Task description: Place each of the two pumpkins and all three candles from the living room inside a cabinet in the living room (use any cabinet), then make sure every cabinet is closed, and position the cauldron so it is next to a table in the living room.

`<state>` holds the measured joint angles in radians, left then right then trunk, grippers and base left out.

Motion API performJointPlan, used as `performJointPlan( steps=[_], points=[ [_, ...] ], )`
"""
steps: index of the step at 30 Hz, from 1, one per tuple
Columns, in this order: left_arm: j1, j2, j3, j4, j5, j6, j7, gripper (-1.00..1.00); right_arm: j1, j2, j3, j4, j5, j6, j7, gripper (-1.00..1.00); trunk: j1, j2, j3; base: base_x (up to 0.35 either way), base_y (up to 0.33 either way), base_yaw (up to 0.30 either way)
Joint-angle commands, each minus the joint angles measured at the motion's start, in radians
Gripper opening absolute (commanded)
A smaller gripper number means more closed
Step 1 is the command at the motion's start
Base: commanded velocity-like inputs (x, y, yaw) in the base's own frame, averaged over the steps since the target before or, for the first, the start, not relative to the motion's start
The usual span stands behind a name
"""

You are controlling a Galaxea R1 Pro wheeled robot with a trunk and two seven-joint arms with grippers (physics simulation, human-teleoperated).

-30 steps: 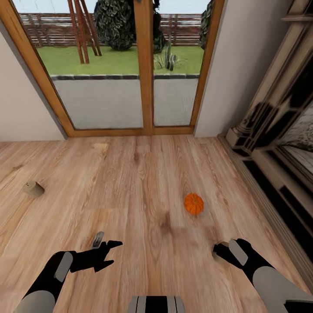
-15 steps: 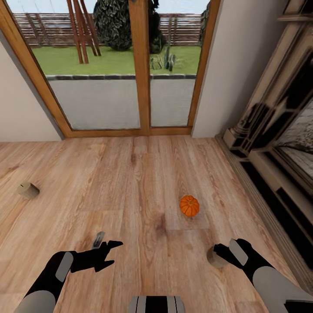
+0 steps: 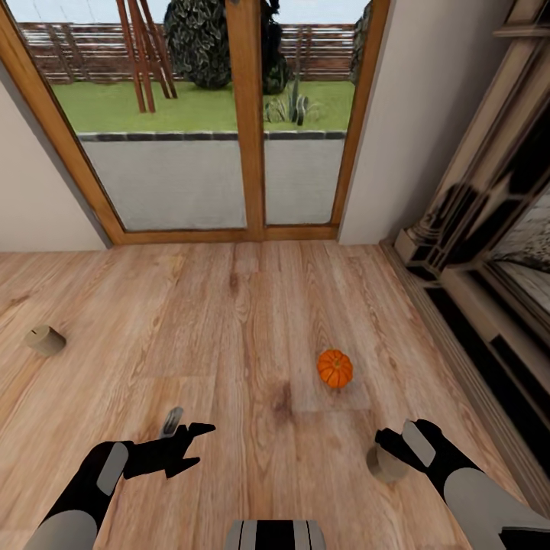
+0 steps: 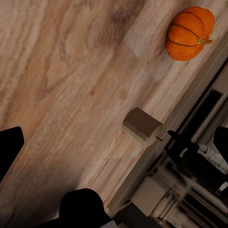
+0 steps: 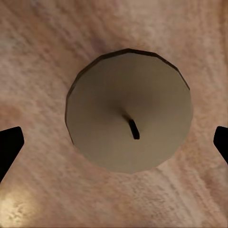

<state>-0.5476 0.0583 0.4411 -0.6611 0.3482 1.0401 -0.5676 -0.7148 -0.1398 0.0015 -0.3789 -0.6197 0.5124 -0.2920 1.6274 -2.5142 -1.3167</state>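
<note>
One pumpkin point(image 3: 335, 368) sits on the wooden floor point(image 3: 229, 321), about midway between the glass door point(image 3: 244, 114) and the robot. Two candles: one point(image 3: 45, 341) well off to the pumpkin's left, the other point(image 3: 384, 464) near the pumpkin on the side away from the door. Two grippers, the left gripper point(image 3: 187, 441) and the right gripper point(image 3: 393, 447), both further from the door than the pumpkin.

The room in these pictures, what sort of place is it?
Probably a living room in a house: a wooden plank floor, a tall wood-framed glass door looking onto a garden lawn, and what looks like an ornate fireplace surround along one wall.
</note>
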Motion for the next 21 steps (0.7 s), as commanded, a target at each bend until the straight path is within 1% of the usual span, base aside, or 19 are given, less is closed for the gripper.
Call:
performJointPlan(
  steps=[1,5,10,21],
  points=[
    [0.0,0.0,0.0,0.0,0.0,0.0,0.0,1.0,0.0,0.0,0.0,0.0,0.0,0.0,0.0,1.0,0.0,0.0,0.0,0.041,0.004,0.0],
    [0.0,0.0,0.001,0.0,0.0,-0.003,0.0,1.0,0.0,0.0,0.0,0.0,0.0,0.0,0.0,1.0,0.0,0.0,0.0,0.16,-0.017,0.0],
    [0.0,-0.002,0.001,0.0,0.0,-0.003,0.0,1.0,0.0,0.0,0.0,0.0,0.0,0.0,-0.001,1.0,0.0,0.0,0.0,0.029,-0.007,0.0],
    [0.0,-0.003,0.001,0.0,0.0,-0.004,0.0,1.0,0.0,-0.001,0.0,0.0,0.0,0.0,0.0,1.0,0.005,-0.003,-0.043,0.001,0.0,0.0]
  ],
)
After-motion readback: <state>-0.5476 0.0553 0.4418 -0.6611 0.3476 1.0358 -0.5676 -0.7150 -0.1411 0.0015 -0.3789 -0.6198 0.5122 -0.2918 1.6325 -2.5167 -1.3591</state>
